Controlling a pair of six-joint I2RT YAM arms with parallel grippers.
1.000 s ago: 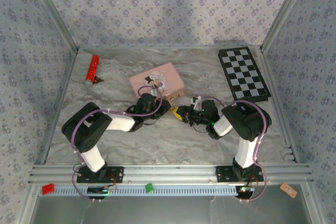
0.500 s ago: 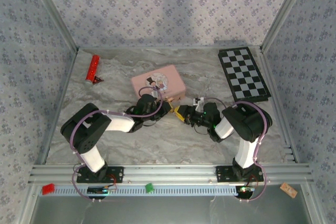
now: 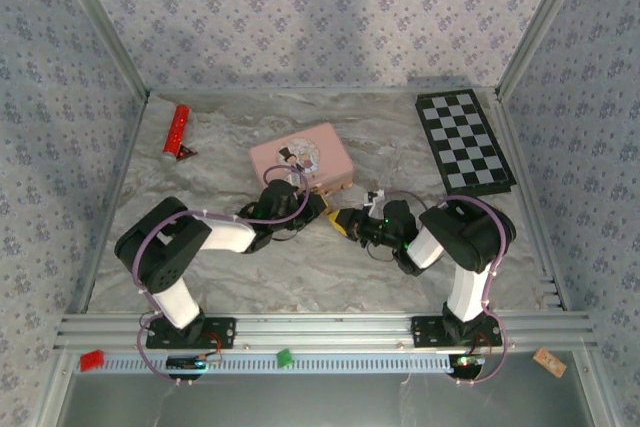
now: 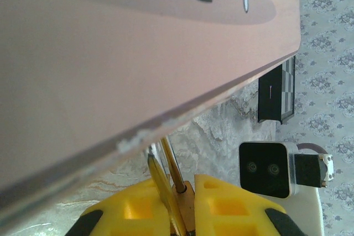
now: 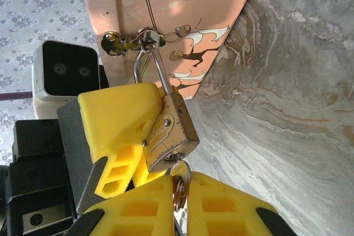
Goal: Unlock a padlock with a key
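The padlock [image 5: 172,132] is hanging by its thin shackle from the small metal hasp [image 5: 119,41] on the near edge of the pink tin [image 5: 166,4], near the middle of the surface [image 5: 287,109]. Its brass body is carrying a stamped line of writing, too small and slanted to read. The left jaws are clenching the padlock's body between their yellow fingers [image 5: 116,117], reaching in from the left. The key [image 5: 180,183] is sitting at the padlock's underside, and the right jaws are gripping it between their own yellow fingers [image 5: 221,208], coming in from the right.

The tin's lid is showing a cartoon couple in wedding dress, with no words legible on it. The surface is wearing a grey, marble-patterned covering. A black-and-white chessboard [image 3: 464,140] is lying at the far right, well apart from the tin, and a red bar [image 3: 178,130] is lying at the far left. Walls [image 3: 320,7] papered in a pale floral print are enclosing the space on three sides, and a ribbed metal rail [image 3: 320,329] is running along the near edge.
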